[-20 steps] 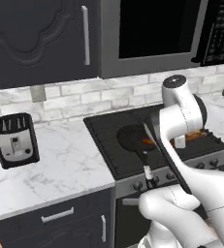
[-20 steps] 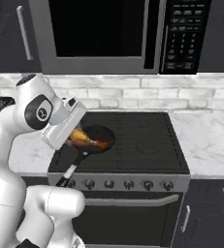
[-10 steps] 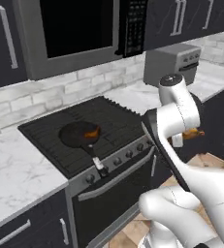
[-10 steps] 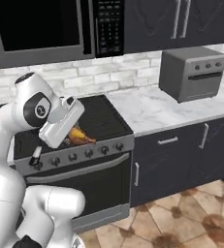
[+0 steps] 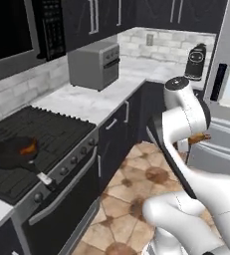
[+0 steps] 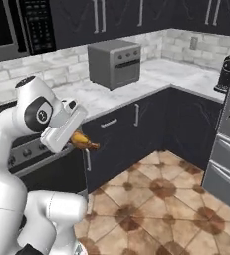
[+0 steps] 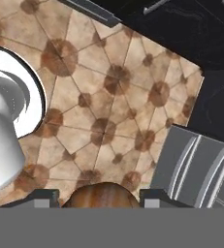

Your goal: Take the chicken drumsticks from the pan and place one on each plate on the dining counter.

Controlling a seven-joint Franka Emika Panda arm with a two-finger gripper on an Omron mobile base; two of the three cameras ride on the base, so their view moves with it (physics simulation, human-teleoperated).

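base swung away from stove, pan (image 5: pixel 9 152) now far left (views shifted)

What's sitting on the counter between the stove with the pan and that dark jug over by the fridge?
A grey toaster oven stands on the marble worktop between the pan and the dark jug, in both base views.

The arm is folded close over its own base, elbow raised and forearm angled downward. The gripper (image 6: pixel 81 141) is held in mid-air above the floor, pointed down. Its jaws are seen closed on a drumstick (image 6: pixel 84 143), gripped between the two fingertips (image 7: pixel 44 197); in the hand view the drumstick (image 7: pixel 100 195) sits between the tips.
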